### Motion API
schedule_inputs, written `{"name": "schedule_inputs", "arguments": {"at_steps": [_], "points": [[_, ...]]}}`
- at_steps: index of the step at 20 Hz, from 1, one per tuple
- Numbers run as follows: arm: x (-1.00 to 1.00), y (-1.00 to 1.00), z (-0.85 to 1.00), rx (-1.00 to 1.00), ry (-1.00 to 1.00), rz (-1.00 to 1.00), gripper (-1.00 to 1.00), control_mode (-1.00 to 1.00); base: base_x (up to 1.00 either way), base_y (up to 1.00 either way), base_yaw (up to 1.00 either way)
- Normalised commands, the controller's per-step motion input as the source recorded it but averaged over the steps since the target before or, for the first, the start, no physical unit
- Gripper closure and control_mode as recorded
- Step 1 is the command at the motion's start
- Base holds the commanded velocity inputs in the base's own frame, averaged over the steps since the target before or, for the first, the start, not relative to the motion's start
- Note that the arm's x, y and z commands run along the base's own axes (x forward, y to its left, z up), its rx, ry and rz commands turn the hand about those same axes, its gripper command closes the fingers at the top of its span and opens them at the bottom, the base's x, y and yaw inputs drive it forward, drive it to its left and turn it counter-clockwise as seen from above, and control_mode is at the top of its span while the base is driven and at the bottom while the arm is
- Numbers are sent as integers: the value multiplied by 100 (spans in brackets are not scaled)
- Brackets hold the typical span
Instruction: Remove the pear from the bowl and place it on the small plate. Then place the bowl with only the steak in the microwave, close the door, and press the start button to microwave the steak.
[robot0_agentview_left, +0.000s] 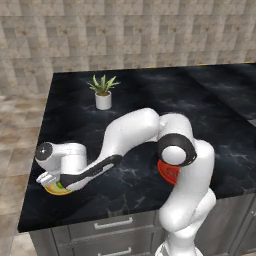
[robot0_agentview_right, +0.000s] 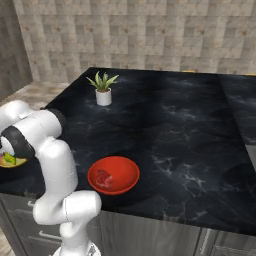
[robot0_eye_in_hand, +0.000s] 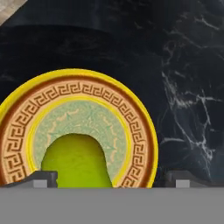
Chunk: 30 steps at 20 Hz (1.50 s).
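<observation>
My gripper (robot0_eye_in_hand: 111, 179) is low over the small plate (robot0_eye_in_hand: 140, 127), at the front left corner of the bench (robot0_agentview_left: 150, 100). Fingertips (robot0_eye_in_hand: 43, 178) are spread wide, one on each side of the pear (robot0_eye_in_hand: 76, 159). Right tip is clear of it; left tip sits at the pear's edge, can't tell if touching. Released, nothing clamped.

Pear lies on the plate's pale green centre, toward my side of it. From the right base camera the plate (robot0_agentview_right: 17, 161) and pear (robot0_agentview_right: 9, 158) peek out just behind my arm, at the bench's left edge.

Edges: the plate (robot0_agentview_left: 56, 189) is close to both the front and left edges of the bench, little margin there. The floor (robot0_agentview_left: 15, 130) lies beyond the left edge.

The bowl (robot0_agentview_right: 113, 174) is near the front edge, around the middle, well apart from the plate. The steak (robot0_agentview_right: 104, 178) lies inside it. In the left base camera, the bowl (robot0_agentview_left: 167, 172) is mostly hidden behind my elbow.

Open room: wide bare black marble behind and to the right of the bowl. A potted plant (robot0_agentview_left: 103, 91) stands toward the back left, well clear of everything.

Room: tiled stone wall (robot0_agentview_right: 150, 35) behind the bench, grey drawers (robot0_agentview_left: 115, 225) below the front edge.
</observation>
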Motion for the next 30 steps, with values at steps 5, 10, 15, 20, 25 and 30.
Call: {"name": "schedule_inputs", "arguments": {"at_steps": [5,10,15,20,25,30], "points": [[-41,-63,20,13,-19,-9,-100,-100,0,0,0],[-11,-77,51,18,-4,-15,-100,-100,0,0,0],[-2,-97,58,25,0,-11,-100,-100,0,0,0],[-4,-100,20,30,0,-10,-100,-100,0,0,0],[-4,-100,0,33,0,-10,-100,-100,0,0,0],[0,-100,0,37,4,-8,-100,-100,0,0,0]]}}
